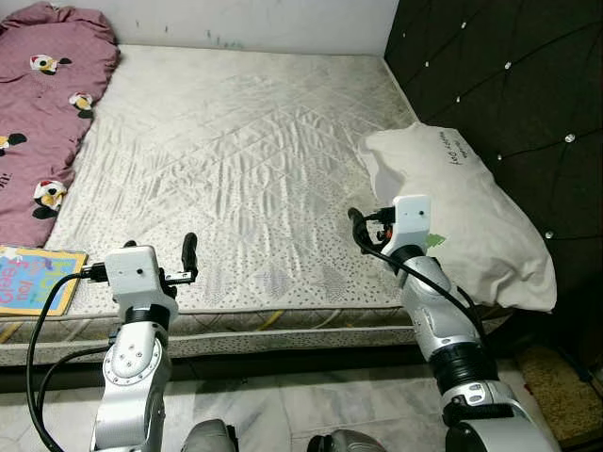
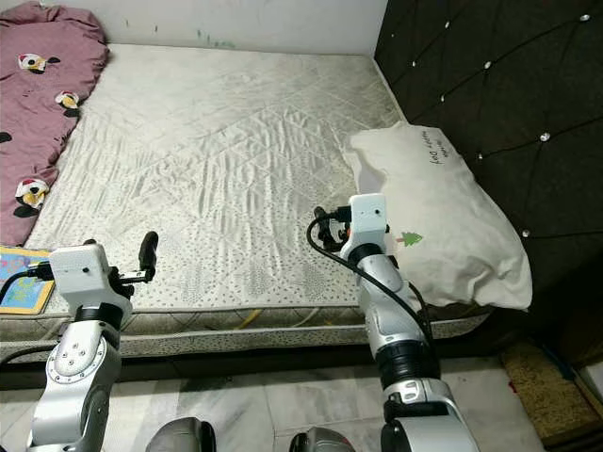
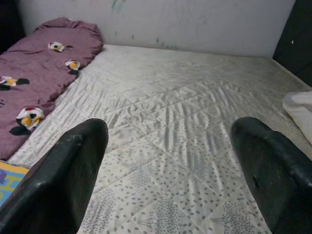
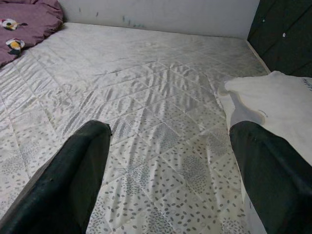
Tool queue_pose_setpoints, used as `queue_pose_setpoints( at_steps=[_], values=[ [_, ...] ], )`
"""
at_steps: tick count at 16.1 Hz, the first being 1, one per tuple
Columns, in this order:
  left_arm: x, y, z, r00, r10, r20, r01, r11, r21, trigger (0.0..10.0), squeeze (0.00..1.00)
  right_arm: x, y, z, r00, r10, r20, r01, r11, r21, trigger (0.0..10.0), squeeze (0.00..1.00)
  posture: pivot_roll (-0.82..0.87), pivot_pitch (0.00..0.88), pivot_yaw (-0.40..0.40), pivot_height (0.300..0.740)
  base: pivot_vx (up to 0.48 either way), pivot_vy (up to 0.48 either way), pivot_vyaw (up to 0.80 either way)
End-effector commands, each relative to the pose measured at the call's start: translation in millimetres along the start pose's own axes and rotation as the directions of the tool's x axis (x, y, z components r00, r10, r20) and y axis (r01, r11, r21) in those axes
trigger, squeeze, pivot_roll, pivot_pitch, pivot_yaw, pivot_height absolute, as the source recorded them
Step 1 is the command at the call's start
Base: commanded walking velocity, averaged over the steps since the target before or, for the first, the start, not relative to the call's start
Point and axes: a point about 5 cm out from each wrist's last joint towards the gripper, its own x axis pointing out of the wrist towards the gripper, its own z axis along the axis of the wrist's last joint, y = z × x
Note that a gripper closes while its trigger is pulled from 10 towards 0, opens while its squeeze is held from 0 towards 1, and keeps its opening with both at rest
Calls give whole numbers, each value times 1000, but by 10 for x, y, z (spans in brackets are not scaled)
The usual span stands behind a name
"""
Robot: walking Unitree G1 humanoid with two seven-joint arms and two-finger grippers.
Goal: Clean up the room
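Dark tufted headboard (image 1: 509,85), white wall (image 1: 283,19), marble floor (image 1: 283,405)

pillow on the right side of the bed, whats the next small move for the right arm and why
Probably ease the right gripper a little to the robot's right, toward the white pillow. Its fingers are spread open with nothing between them, and the pillow lies askew beside it, one corner hanging past the mattress edge, so it looks like the nearest thing to tidy.

Bare mattress (image 1: 245,151) between blanket (image 1: 42,113) and pillow (image 1: 466,212) gives open passage.
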Motion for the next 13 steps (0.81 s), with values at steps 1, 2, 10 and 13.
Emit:
queue_pose_setpoints(
  at_steps=[1,2,10,13],
  values=[
    [-46,41,8,1000,5,-6,-5,1000,8,10000,0,-45,-75,21,1000,-4,4,4,1000,-16,10000,0,20,42,-72,740,0,0,0],
    [-149,105,-5,1000,26,-15,-26,1000,17,10000,0,-134,-145,-1,1000,3,-5,-3,1000,-24,10000,0,19,46,-71,740,0,0,0],
    [-394,223,-85,996,75,-50,-74,997,37,10000,0,-415,-277,-174,997,27,-67,-32,996,-78,10000,0,24,51,-73,740,0,0,0],
    [-347,198,-29,998,54,-24,-53,998,36,10000,0,-383,-262,-149,997,33,-66,-38,996,-76,10000,0,25,49,-72,740,0,0,0]
  ],
)
